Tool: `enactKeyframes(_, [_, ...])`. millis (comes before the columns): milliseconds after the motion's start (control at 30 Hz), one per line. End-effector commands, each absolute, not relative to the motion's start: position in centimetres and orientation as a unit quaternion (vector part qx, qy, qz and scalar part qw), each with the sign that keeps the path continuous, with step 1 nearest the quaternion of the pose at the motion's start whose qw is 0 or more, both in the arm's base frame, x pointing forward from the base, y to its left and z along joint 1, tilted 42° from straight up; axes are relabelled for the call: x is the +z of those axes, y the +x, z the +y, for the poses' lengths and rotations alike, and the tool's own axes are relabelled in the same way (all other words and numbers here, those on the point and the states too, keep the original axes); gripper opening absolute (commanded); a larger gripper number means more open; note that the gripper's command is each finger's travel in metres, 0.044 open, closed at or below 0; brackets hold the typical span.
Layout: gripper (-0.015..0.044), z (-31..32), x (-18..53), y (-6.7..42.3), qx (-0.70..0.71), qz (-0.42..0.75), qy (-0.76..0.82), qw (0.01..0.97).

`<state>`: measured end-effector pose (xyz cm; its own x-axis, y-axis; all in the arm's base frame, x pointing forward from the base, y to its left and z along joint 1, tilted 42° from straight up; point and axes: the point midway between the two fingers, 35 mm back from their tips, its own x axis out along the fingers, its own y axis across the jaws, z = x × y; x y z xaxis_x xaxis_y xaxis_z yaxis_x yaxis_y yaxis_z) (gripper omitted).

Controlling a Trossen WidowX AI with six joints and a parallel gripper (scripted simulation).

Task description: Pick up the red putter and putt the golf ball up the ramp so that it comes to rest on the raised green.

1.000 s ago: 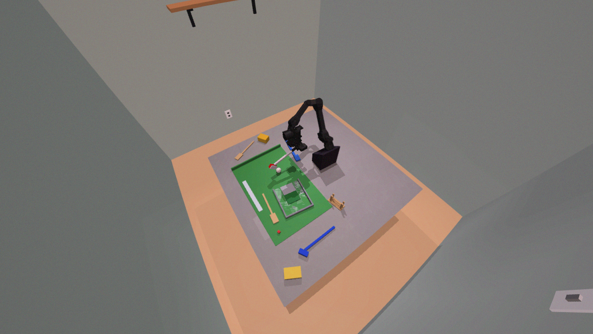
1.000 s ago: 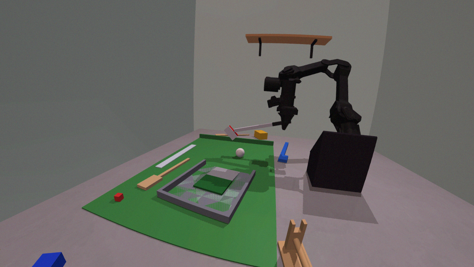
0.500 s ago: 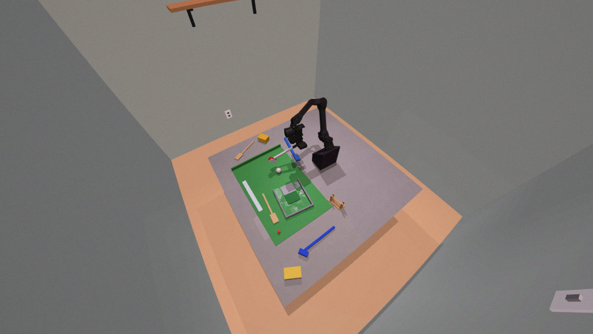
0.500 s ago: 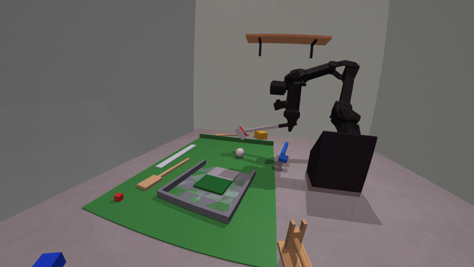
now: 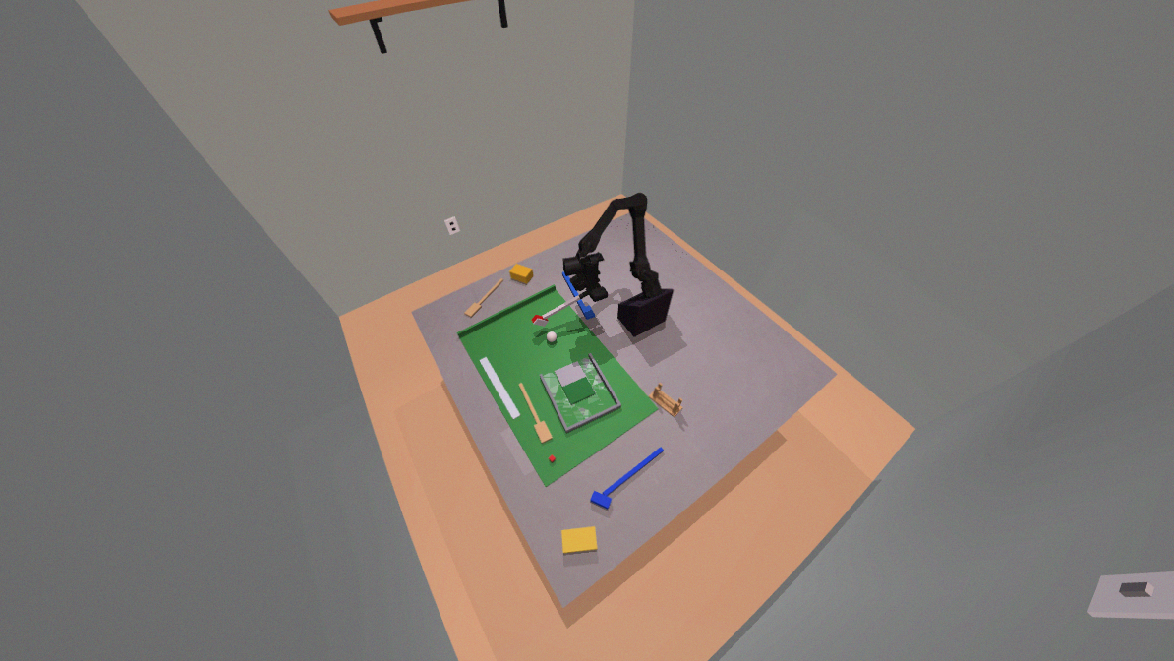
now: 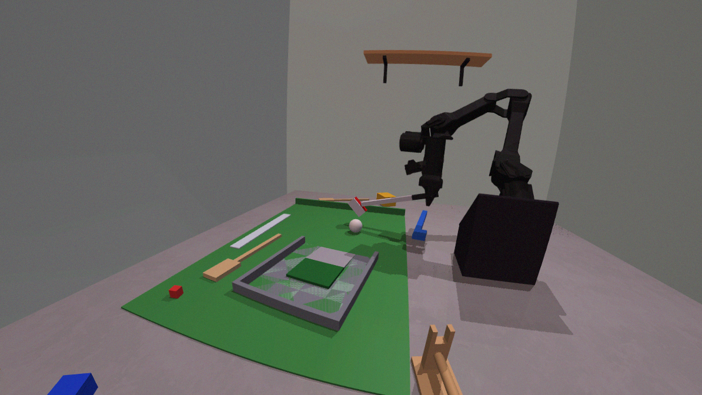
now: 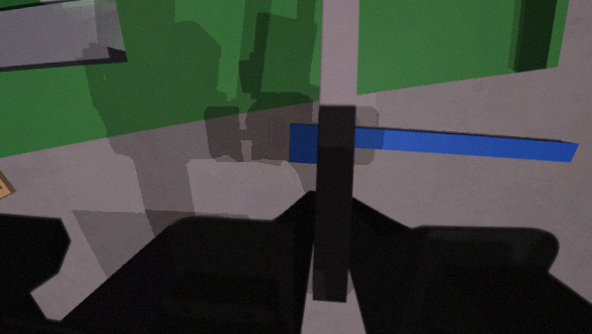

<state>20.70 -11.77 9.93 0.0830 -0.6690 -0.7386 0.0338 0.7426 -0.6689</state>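
Gripper pinching the dark grip end of the red putter, slim grey shaft jutting level, red-faced head hanging above the flat green mat. Smooth white golf ball sitting on mat below head, apart. Grey-walled raised green nearer camera. No readable writing.

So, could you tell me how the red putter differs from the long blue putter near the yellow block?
The red putter is held in the air by the shut end effector, while the blue putter lies flat on the grey mat. The red putter has a pale shaft and red-marked head; the blue putter is blue all over. Both are long-shafted with a crosswise head.
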Motion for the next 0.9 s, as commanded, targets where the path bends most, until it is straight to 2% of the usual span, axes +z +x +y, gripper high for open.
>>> enactKeyframes(0, [0.0, -12.1, 9.4, 20.8, -0.251, 0.629, -0.252, 0.692])
enactKeyframes(867, [0.0, -13.7, 7.9, 20.9, -0.256, 0.627, -0.253, 0.691])
